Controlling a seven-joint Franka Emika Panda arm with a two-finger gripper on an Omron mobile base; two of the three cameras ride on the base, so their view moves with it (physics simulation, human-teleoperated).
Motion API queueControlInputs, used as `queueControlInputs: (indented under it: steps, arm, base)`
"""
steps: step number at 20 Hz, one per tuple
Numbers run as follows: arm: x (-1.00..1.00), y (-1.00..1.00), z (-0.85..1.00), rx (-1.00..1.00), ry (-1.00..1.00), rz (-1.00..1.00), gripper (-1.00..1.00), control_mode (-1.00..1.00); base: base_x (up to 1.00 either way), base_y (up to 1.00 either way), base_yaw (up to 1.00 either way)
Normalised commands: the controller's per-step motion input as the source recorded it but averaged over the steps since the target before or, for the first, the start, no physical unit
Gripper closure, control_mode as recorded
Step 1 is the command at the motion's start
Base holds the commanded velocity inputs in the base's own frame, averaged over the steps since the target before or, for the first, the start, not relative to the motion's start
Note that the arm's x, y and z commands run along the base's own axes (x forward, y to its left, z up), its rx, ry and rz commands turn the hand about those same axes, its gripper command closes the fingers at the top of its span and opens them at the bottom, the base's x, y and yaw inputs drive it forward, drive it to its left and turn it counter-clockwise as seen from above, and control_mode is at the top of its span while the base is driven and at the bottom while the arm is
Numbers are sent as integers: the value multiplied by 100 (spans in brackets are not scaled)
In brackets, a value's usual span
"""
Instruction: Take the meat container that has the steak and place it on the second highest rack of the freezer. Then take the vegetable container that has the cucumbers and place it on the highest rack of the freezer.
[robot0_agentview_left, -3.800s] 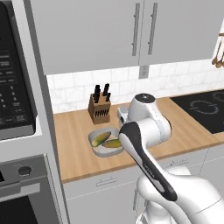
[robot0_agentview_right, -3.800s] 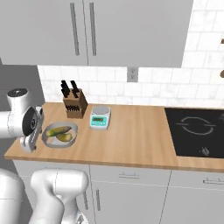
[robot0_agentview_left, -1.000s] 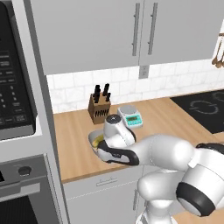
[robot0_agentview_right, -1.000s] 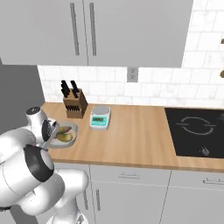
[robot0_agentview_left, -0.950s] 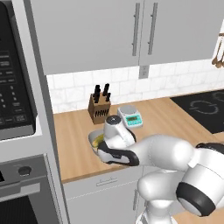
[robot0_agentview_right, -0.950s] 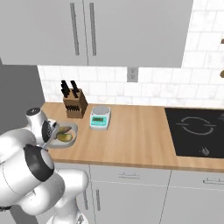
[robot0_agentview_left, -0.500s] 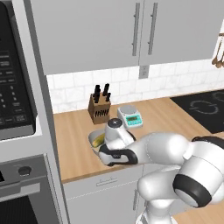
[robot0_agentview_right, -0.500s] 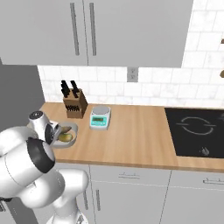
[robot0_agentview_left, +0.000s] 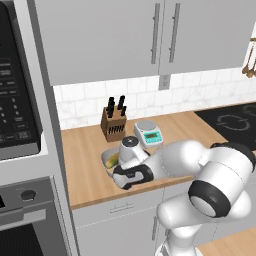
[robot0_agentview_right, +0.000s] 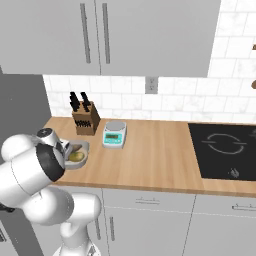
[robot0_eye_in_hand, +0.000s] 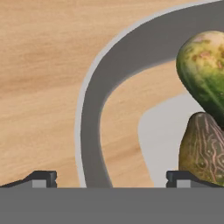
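Note:
The vegetable container (robot0_agentview_left: 107, 159) is a shallow grey dish on the wooden counter holding green cucumbers (robot0_eye_in_hand: 205, 74). It also appears in the right base view, container (robot0_agentview_right: 85, 147) and cucumbers (robot0_agentview_right: 76, 156). My hand (robot0_agentview_left: 131, 174) reaches down onto its near side. My gripper (robot0_eye_in_hand: 113, 179) is open, and the container's rim (robot0_eye_in_hand: 89, 131) runs between the two fingertips (robot0_eye_in_hand: 41, 178), one outside the dish and one inside by a cucumber. Nothing is gripped. The meat container with the steak and the freezer are out of view.
Behind the container stand a knife block (robot0_agentview_left: 114, 125) and a kitchen scale (robot0_agentview_left: 149, 134). A black cooktop (robot0_agentview_right: 225, 145) lies to the right. An oven stack with a microwave (robot0_agentview_left: 17, 105) borders the counter's left end. Cabinets hang overhead.
The arm came down from high above the counter to the container. Over the last second the hand sank a little lower onto its near rim. The jaws stayed open.

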Motion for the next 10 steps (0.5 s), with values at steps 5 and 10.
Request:
queueControlInputs:
  steps: [5, 10]
  arm:
    - [5, 0, -14, 0, 0, 0, -100, -100]
    - [0, 0, 0, 0, 0, 0, -100, -100]
  base:
    - [0, 0, 0]
    - [0, 0, 0]
